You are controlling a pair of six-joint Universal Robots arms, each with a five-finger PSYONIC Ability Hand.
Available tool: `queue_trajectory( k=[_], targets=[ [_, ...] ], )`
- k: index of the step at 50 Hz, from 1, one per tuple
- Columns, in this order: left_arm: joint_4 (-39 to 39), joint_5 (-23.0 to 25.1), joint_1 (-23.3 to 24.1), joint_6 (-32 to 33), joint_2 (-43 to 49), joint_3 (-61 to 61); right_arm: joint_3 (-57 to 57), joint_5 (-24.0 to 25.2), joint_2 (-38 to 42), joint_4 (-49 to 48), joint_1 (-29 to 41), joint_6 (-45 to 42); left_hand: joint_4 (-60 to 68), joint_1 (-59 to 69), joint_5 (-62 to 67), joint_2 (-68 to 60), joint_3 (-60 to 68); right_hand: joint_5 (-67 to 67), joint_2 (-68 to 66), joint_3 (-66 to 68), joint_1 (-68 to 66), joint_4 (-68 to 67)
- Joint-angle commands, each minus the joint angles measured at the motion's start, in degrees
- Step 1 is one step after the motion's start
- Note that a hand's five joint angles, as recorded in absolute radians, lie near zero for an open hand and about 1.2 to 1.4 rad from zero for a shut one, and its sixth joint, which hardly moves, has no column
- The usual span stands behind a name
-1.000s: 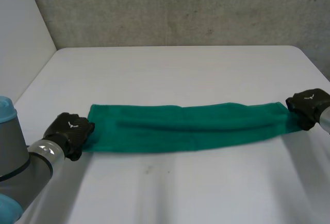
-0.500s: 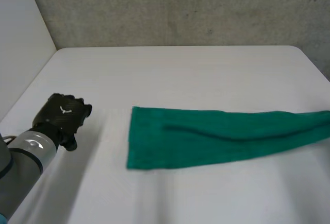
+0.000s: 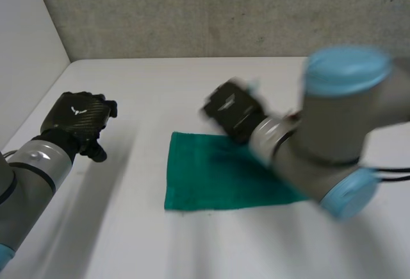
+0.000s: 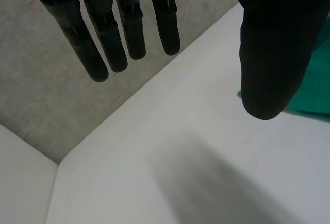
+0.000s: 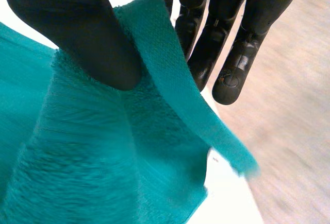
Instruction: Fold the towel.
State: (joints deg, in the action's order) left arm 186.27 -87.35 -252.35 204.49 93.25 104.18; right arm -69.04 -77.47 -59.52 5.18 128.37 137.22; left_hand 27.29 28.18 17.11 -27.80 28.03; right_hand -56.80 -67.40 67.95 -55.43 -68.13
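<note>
The right robot hand (image 3: 233, 111), thumb clamped on one end of the green terry towel (image 3: 205, 177), is swinging it over the end released beside it. The left robot hand (image 3: 77, 119) hangs with fingers apart and empty. The halving fold is still in mid-swing.

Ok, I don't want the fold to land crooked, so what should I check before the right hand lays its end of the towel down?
1. Right hand grip on the towel: ok, thumb and fingers pinch its edge.
2. Left hand off the towel: ok, open and apart from it.
3. Lying end flat on the table: ok.
4. Carried end lined up with the lying end: cannot tell, the right arm hides it.
5. Lower layer free of creases: cannot tell.
</note>
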Motion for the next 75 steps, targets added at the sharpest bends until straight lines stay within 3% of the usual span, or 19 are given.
queue_trajectory(
  k=[1,4,5,7,12,17,19,22,27,38,44,46,48,50,52,56,60,75],
  targets=[
    [1.81,-0.02,2.12,-0.14,2.11,-0.12,-1.88,0.31,7.12,0.0,7.77,-0.64,2.27,1.38,2.45,-1.76,1.53,-13.2,-12.6,12.05,-24.57,-11.87],
    [2.51,-0.02,3.78,-0.14,3.69,-1.16,-2.15,0.13,8.01,0.09,7.25,-0.28,2.27,1.38,2.45,-1.76,1.53,-13.2,-12.6,12.05,-24.57,-11.87],
    [2.95,-0.02,4.66,-0.14,4.39,-1.95,-2.5,0.13,6.53,-0.34,6.99,0.76,2.43,1.55,2.61,-1.92,1.7,48.86,49.46,-50.01,37.48,50.19],
    [3.39,-0.11,5.63,-0.14,4.92,-3.01,-2.59,-0.04,5.3,-0.43,6.81,1.38,2.27,1.38,2.45,-1.76,1.53,56.8,57.4,-57.95,45.43,58.13],
    [5.5,-0.28,11.24,-0.67,7.81,-8.36,-5.74,0.3,-4.89,-0.61,-2.13,12.78,2.43,1.55,2.62,-1.93,1.7,56.8,57.4,-57.95,45.43,58.13],
    [6.74,-0.37,16.88,-4.44,13.0,-14.17,-9.53,0.57,-8.16,-0.79,-6.11,18.96,2.6,1.72,2.78,-2.09,1.87,56.8,57.4,-57.95,45.43,58.13],
    [6.56,-0.37,18.46,-6.37,15.28,-16.37,-14.69,0.57,-11.48,-1.31,-10.83,21.33,2.77,1.89,2.95,-2.26,2.04,56.8,57.4,-57.95,45.43,58.13],
    [6.3,-0.11,22.32,-11.11,21.25,-21.37,-21.81,1.18,-14.22,-4.2,-17.69,20.99,3.27,2.39,3.45,-2.77,2.54,56.8,57.4,-57.95,45.43,58.13],
    [6.3,0.07,25.67,-13.41,27.32,-25.16,-28.33,2.76,-15.98,-6.24,-22.54,18.97,3.44,2.56,3.62,-2.94,2.71,56.8,57.4,-57.95,45.43,58.13],
    [6.38,-2.12,25.59,-11.84,34.54,-25.26,-38.26,6.19,-17.65,-8.42,-28.07,14.22,3.95,3.06,4.13,-3.44,3.22,56.59,57.19,-57.74,45.22,57.92],
    [6.56,-7.48,22.52,-9.21,35.33,-23.68,-41.08,6.37,-17.48,-13.35,-31.16,11.32,3.78,2.9,3.96,-3.27,3.05,39.09,39.69,-40.24,27.72,40.42],
    [6.65,-8.28,21.64,-7.8,35.33,-22.88,-41.26,6.37,-17.21,-13.97,-31.51,10.88,3.78,2.9,3.96,-3.27,3.05,25.81,26.42,-26.97,14.44,27.14],
    [6.47,-9.24,21.11,-5.51,35.25,-21.74,-41.26,6.28,-17.04,-14.06,-31.51,10.88,3.61,2.73,3.79,-3.1,2.88,21.9,22.5,-23.05,10.52,23.23],
    [6.38,-9.6,21.02,-4.37,34.9,-21.04,-41.09,6.46,-16.42,-14.15,-31.42,10.7,3.28,2.39,3.46,-2.77,2.54,3.11,3.72,-4.27,-8.26,4.44],
    [6.56,-9.69,21.02,-3.05,34.11,-19.55,-40.82,6.46,-15.81,-14.15,-31.25,10.7,3.28,2.39,3.46,-2.77,2.54,-1.64,-1.04,0.49,-13.01,-0.31],
    [6.74,-9.6,21.02,-2.78,31.65,-17.61,-39.86,5.93,-14.32,-13.44,-31.16,11.05,3.11,2.22,3.29,-2.6,2.37,8.73,9.33,-9.88,-2.65,10.06],
    [6.91,-9.33,21.1,-2.78,28.4,-15.33,-40.29,5.84,-14.22,-13.36,-31.25,12.54,3.11,2.22,3.29,-2.6,2.37,51.42,52.03,-52.58,40.05,52.75],
    [6.91,-9.33,21.11,-2.78,27.33,-14.35,-40.73,9.71,-17.39,-11.33,-31.07,26.43,2.94,2.06,3.12,-2.43,2.21,48.64,49.25,-49.79,37.27,49.97]
  ],
)
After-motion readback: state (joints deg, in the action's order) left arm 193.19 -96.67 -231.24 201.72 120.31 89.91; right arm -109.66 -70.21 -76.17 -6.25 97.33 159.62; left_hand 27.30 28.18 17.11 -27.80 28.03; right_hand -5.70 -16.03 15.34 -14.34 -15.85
